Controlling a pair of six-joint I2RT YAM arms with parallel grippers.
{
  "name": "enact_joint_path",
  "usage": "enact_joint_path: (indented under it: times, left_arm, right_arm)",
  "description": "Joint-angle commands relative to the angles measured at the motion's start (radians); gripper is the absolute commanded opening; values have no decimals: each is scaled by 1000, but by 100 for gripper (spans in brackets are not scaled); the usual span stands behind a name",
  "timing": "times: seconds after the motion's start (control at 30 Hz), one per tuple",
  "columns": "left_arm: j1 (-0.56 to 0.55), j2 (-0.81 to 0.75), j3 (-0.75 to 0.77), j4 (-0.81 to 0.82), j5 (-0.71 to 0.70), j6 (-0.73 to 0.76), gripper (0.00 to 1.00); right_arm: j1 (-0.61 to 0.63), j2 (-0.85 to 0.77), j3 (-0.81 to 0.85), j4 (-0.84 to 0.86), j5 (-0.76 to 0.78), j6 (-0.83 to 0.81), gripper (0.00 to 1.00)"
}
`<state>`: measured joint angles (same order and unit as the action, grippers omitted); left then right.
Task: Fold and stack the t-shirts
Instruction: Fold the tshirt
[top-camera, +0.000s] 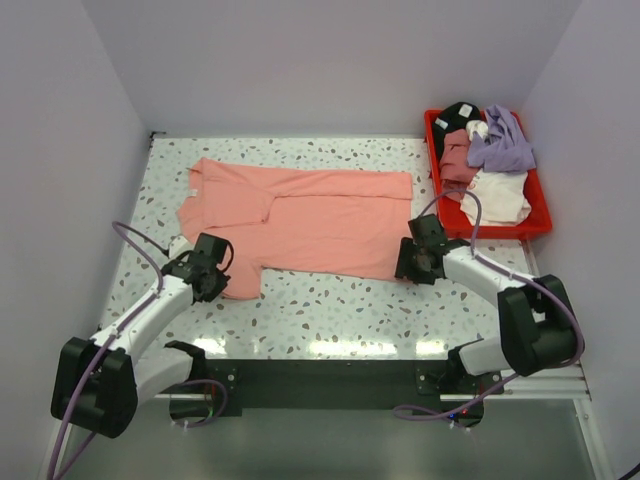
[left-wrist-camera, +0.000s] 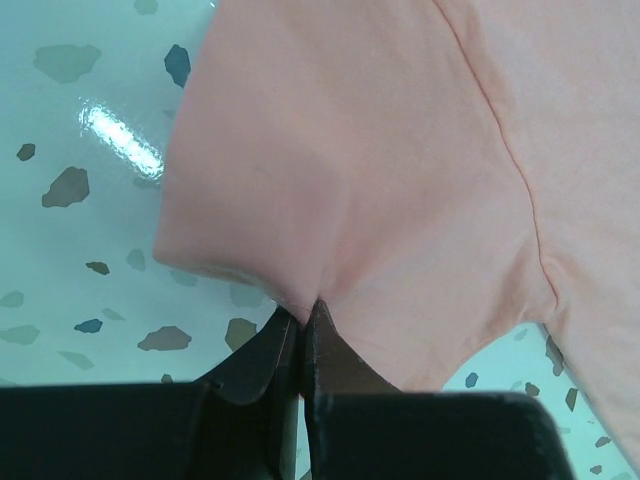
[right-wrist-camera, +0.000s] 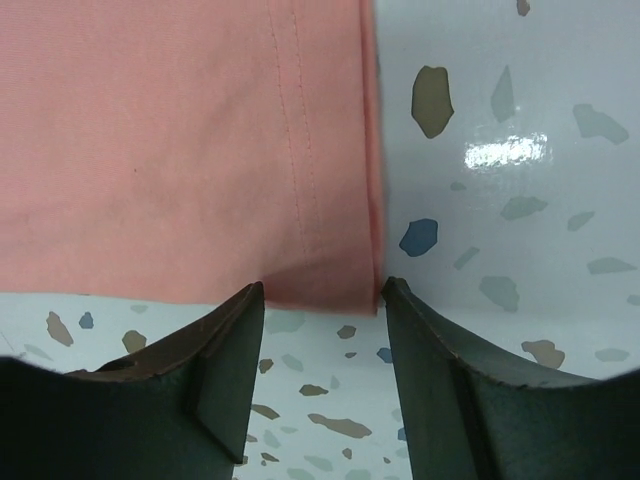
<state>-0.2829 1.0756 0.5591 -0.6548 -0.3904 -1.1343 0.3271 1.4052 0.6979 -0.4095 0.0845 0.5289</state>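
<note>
My left gripper (left-wrist-camera: 302, 318) is clamped on a thin bite of the sleeve (left-wrist-camera: 330, 180) edge of the salmon t-shirt (top-camera: 300, 215). The shirt lies spread flat ahead of both hands, collar end by the left hand and hem by the right. My right gripper (right-wrist-camera: 322, 290) has its jaws apart, straddling the hem corner (right-wrist-camera: 350, 275), with nothing gripped.

My main worry is the left pinch: so little cloth sits between the fingertips that a lift could pull it free. On the right, the corner lies close against the outer finger rather than centred (I'd want it deeper in). Closing there could catch one layer only, or nudge the hem away. If one hand holds and the other doesn't, I expect a skewed fold.

The table (top-camera: 330, 310) is glossy speckled terrazzo with glare patches, so the cloth will probably slide rather than stay put. A red bin (top-camera: 540, 228) stands just beyond the right hand on its outer side, holding the lavender shirt (top-camera: 503, 142), dusty rose shirt (top-camera: 458, 160), white shirt (top-camera: 497, 195) and black shirt (top-camera: 458, 113). A wide swing there could knock it. Plain pale walls (top-camera: 300, 60) close the table in on three sides.
</note>
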Motion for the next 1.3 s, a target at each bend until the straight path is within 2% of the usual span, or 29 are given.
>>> enact_joint_path:
  times: [0.0,0.1,0.17,0.23,0.3,0.37,0.5,0.8,0.9,0.93,1.27]
  left_arm:
    - [-1,-14,-10,-25,-36,-19,0]
    - [-1,-13,-16,-26,-36,-21,0]
    - [-2,-16,-15,-42,-45,-38,0]
    - [-2,-23,-11,-65,-57,-47,0]
    - [-2,-43,-13,-86,-62,-59,0]
    - [-2,-71,-16,-103,-62,-73,0]
    - [-2,-124,-30,-158,-44,-88,0]
    - [-2,-181,-10,-209,-39,-74,0]
    - [-2,-161,24,-189,-38,-55,0]
    - [-2,-152,36,-183,-38,-48,0]
    - [-2,-5,205,-94,-51,24,0]
  right_arm:
    - [1,23,-18,60,-6,20,52]
    - [1,52,-17,69,-18,19,40]
    - [1,51,-21,63,-35,20,26]
    - [1,34,-26,49,-20,23,18]
    - [0,-3,-32,17,-15,23,16]
    - [1,-35,-41,-14,-17,16,8]
    - [0,-121,-63,-72,-8,5,6]
    - [1,-193,-74,-130,-17,2,4]
    - [0,-180,-45,-121,-29,-6,3]
    - [1,-175,-35,-117,-38,-7,0]
    - [-2,-120,104,-110,-3,-21,0]
